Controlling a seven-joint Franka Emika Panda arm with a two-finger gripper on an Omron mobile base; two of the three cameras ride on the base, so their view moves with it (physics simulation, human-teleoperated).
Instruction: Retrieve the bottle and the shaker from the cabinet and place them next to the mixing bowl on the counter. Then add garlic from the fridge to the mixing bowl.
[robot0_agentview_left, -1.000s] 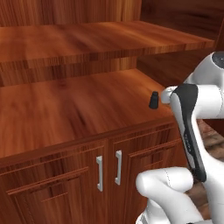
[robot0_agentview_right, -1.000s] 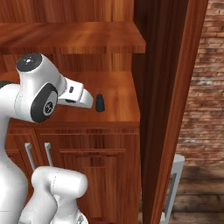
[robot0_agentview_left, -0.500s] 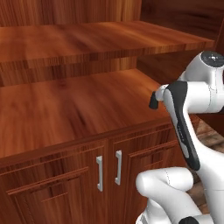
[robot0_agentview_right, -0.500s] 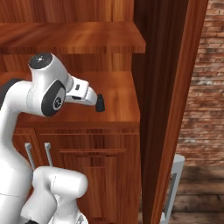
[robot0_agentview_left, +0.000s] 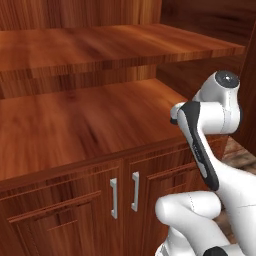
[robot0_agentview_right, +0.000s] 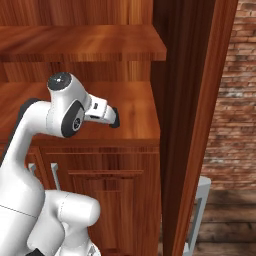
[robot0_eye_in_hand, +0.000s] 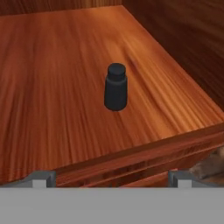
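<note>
The shaker (robot0_eye_in_hand: 116, 87), a small black tapered cylinder, stands upright on the broad lower shelf of the cabinet (robot0_eye_in_hand: 52, 87), near its right front corner. My gripper (robot0_eye_in_hand: 111, 178) hangs in front of the shelf edge, facing the shaker. It is open wide with nothing between its fingertips (robot0_eye_in_hand: 43, 177), and a stretch of bare shelf lies between it and the shaker. In the base views the shaker (robot0_agentview_right: 114, 117) (robot0_agentview_left: 173, 120) peeks out just past my white hand. The bottle, mixing bowl, counter, garlic and fridge are out of view.
An upper shelf (robot0_agentview_left: 100, 45) overhangs the lower one. The cabinet's right side panel (robot0_agentview_right: 190, 125) rises close beside the shaker. Lower doors carry silver bar handles (robot0_agentview_left: 114, 197). A brick wall (robot0_agentview_right: 235, 100) lies beyond the panel.
My arm's upper joints have moved forward toward the cabinet, bringing the hand nearer the shaker. The shaker has not moved and the jaws have stayed open.
</note>
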